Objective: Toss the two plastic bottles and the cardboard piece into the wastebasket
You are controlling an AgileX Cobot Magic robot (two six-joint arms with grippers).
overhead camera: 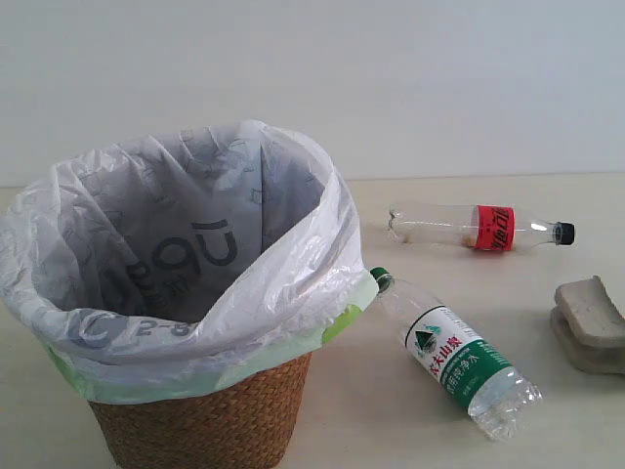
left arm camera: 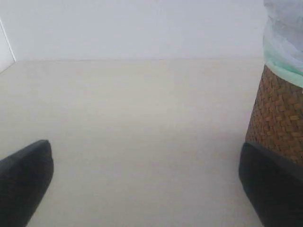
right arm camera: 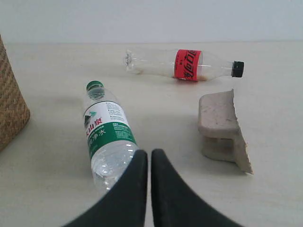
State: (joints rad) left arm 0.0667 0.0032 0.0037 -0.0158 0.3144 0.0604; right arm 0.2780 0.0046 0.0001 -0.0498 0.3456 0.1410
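Note:
The wicker wastebasket [overhead camera: 200, 420] with its white bag liner [overhead camera: 176, 254] stands at the left of the exterior view. To its right lies the green-label bottle [overhead camera: 457, 357], green cap toward the basket. Further back lies the slimmer red-label bottle [overhead camera: 479, 227], black cap to the right. The grey-beige cardboard piece [overhead camera: 591, 322] sits at the right edge. My right gripper [right arm camera: 150, 156] is shut and empty, its tips just short of the green-label bottle [right arm camera: 108, 137]'s base, with the cardboard piece [right arm camera: 222, 127] beside. My left gripper [left arm camera: 147, 161] is open over bare table beside the wastebasket [left arm camera: 279, 118].
Everything rests on a pale beige table [overhead camera: 391, 410] against a plain white wall [overhead camera: 391, 78]. Neither arm shows in the exterior view. Bare table [left arm camera: 142, 118] lies ahead of the left gripper.

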